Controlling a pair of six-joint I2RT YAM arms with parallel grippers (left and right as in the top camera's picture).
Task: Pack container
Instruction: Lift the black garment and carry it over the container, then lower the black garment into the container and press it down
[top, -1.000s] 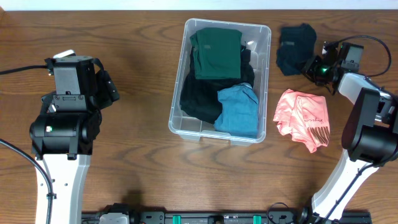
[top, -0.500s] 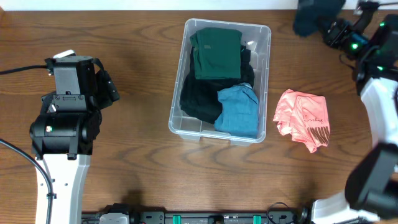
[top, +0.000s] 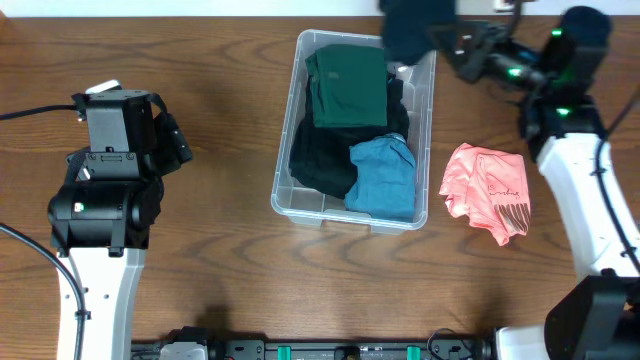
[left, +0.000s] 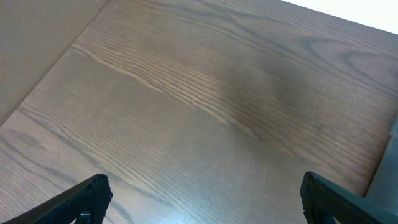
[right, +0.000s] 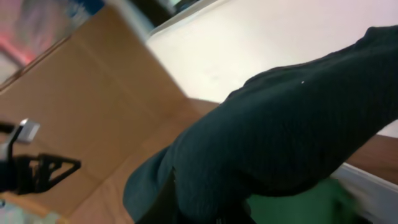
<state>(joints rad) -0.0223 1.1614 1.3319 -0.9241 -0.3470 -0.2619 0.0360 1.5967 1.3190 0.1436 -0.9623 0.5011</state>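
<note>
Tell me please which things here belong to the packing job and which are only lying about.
Part of the job: container holding green garment, black garment, blue garment; dark garment in the right end effector; pink garment on the table.
Lying about: black cable at the left edge; left end effector, open, holding nothing.

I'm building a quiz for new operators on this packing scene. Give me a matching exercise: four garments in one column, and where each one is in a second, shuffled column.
Things:
1. green garment
2. light blue garment
3. pink garment
4. dark navy garment

Places:
A. lying on the table, on the right arm's side of the container
B. held up by the right gripper over the container's far corner
C. inside the container, at its far end
D. inside the container, in its near corner on the right arm's side

Pairs: 1-C, 2-D, 3-A, 4-B
</note>
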